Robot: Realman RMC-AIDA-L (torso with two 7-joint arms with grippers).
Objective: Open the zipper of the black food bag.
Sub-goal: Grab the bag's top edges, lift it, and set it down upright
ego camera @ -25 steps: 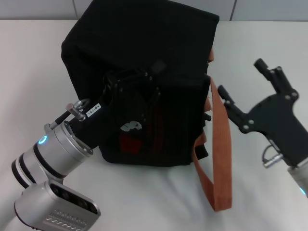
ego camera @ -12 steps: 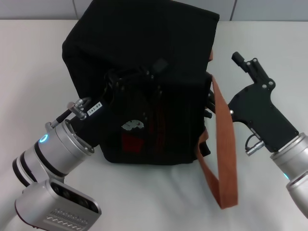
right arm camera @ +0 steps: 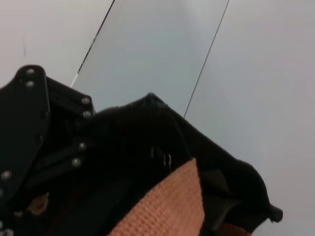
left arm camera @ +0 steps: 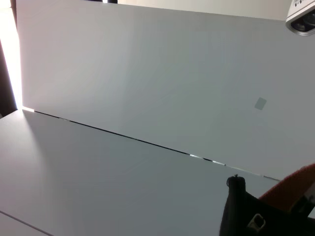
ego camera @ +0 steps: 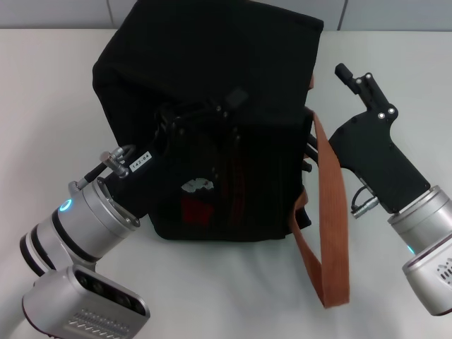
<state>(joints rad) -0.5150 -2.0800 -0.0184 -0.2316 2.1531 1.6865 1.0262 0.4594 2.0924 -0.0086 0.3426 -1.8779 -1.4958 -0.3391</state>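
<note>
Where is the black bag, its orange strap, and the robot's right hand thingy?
black food bag (ego camera: 205,63), head view, on its top panel.
orange strap (ego camera: 332,233), head view, mid-loop on the table.
right gripper (ego camera: 364,145), head view, on its black body.

Even bright light; soft shadows; glare strip in left wrist view.

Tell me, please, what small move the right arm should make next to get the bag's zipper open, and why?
Probably ease the right claw a little closer to the top corner of the black food bag, beside the orange handle strap. It sits at that side without visibly gripping anything, while the left claw is pressed against the bag's front, seemingly bracing it. I cannot make out the zipper pull.
</note>
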